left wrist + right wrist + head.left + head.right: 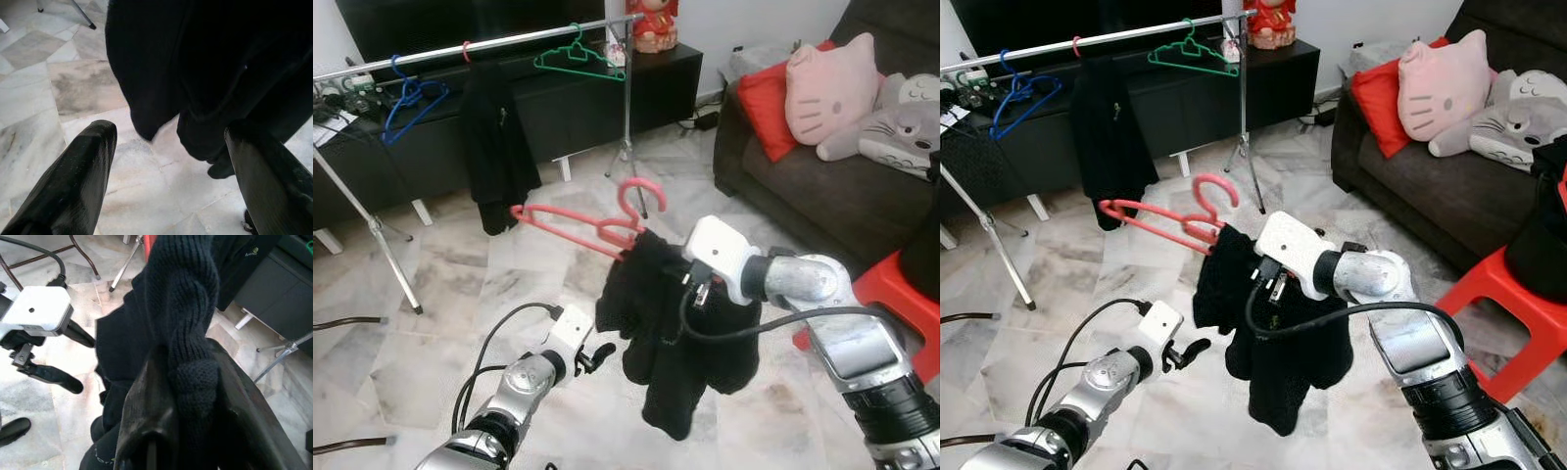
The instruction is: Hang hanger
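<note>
One pincer, the right [651, 257], grips the black garment [671, 333] on the pink hanger [582, 223], rail [480, 44] up ahead-left; left pincer [597, 357] gapes empty below.

Both head eyes look forward and down from above the pale marble floor [440, 294], sharing the silver clothes rail [489, 44], the dark sofa [1430, 186] and the black knitted garment [675, 343] on the pink plastic hanger [578, 227]. The left wrist camera looks past its two black fingers [73, 181], close beneath that garment. The right wrist camera sits tight against the knit, facing the rail's legs.
</note>
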Robot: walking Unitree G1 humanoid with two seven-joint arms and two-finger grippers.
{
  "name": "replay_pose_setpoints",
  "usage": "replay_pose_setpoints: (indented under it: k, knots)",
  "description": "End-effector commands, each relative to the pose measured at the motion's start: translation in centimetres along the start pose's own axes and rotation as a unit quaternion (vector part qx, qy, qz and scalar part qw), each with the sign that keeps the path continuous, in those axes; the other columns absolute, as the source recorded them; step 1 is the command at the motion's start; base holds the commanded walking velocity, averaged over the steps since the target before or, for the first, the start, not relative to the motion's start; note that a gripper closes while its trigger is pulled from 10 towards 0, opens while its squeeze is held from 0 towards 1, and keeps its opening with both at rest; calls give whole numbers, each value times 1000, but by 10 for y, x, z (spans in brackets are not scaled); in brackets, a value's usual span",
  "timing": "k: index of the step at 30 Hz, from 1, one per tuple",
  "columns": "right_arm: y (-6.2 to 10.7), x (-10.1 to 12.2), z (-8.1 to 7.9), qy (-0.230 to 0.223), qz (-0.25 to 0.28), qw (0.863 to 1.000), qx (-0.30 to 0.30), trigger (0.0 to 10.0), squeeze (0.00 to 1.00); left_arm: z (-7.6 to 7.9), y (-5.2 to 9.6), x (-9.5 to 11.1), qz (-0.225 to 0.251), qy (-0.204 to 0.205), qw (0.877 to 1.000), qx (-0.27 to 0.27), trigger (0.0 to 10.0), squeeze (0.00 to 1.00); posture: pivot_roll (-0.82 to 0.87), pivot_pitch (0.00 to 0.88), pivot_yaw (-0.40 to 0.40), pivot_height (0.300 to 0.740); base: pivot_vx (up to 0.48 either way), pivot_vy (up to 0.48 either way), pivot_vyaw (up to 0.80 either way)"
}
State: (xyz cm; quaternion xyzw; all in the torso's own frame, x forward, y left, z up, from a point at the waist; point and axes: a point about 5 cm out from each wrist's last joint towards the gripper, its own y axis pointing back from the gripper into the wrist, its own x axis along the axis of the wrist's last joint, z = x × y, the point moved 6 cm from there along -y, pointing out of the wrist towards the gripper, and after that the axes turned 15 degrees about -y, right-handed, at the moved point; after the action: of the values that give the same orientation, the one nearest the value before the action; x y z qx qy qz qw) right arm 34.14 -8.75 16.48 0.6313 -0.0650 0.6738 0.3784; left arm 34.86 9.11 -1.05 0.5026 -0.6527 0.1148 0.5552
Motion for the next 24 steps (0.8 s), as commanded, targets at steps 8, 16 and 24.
replay_pose_setpoints:
  k: [8,16,24]
  knots:
    - [5,16,-12,23,17,999,22,0,0,-6,-1,-1,-8,14,1000,17,10000,0,-172,0,-11,727,0,0,0]
    - [6,18,-14,27,18,999,27,0,0,-11,-1,-2,-8,31,999,36,10000,0,-176,0,-13,727,0,0,0]
    - [7,19,-14,26,18,999,25,0,0,-10,-1,1,-1,42,999,28,0,0,-178,0,-15,727,0,0,0]
